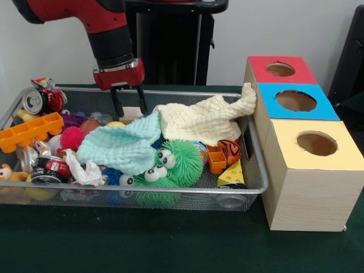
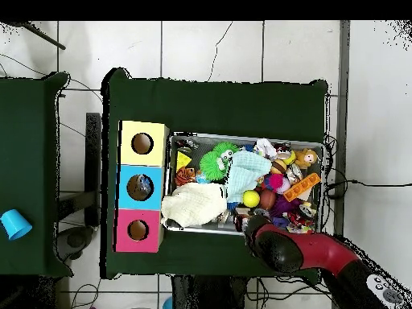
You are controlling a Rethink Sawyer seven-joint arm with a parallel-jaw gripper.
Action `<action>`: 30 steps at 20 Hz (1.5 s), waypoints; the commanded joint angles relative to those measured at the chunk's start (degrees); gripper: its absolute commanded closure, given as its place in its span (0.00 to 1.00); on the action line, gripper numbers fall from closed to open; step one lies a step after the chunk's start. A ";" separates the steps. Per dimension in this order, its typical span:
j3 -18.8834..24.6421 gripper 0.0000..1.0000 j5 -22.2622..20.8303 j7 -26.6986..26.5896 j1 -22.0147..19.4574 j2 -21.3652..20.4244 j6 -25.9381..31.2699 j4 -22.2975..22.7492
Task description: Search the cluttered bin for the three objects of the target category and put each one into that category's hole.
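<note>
My gripper [image 1: 131,113] hangs over the far rim of the wire bin [image 1: 259,170], left of centre, with its black fingers [image 1: 117,103] spread open. A pale tan piece [image 1: 131,115] shows low between the fingertips; I cannot tell if they touch it. Just to its right lies a cream cloth [image 1: 199,119], and in front of the gripper a mint cloth [image 1: 122,145], which cover part of the clutter. The wooden box to the right has a red hole [image 1: 280,69], a blue hole [image 1: 296,100] and a yellow hole [image 1: 317,143]. In the overhead view the red arm [image 2: 298,251] hides the gripper.
The bin holds green fuzzy toys with eyes [image 1: 179,159], an orange brick [image 1: 31,131], a pink spiky ball [image 1: 72,136], cans [image 1: 34,100], a cheese wedge [image 1: 232,175], a tiger toy [image 1: 228,149] and a yellow ball [image 2: 251,199]. A blue cup [image 2: 12,224] lies on a side table.
</note>
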 commanded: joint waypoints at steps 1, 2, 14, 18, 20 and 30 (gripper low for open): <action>-2.73 0.00 -2.39 1.54 4.61 5.18 1.60 -6.94; -2.80 0.00 -2.31 1.45 4.71 5.13 1.67 -6.95; -0.44 0.00 0.79 0.37 3.10 4.47 4.11 -5.44; 0.16 0.00 1.83 0.47 2.90 4.20 4.67 -4.96; 0.23 0.00 2.16 0.61 2.97 4.15 4.70 -4.82; 1.02 0.00 4.35 0.80 3.39 1.52 6.06 -3.43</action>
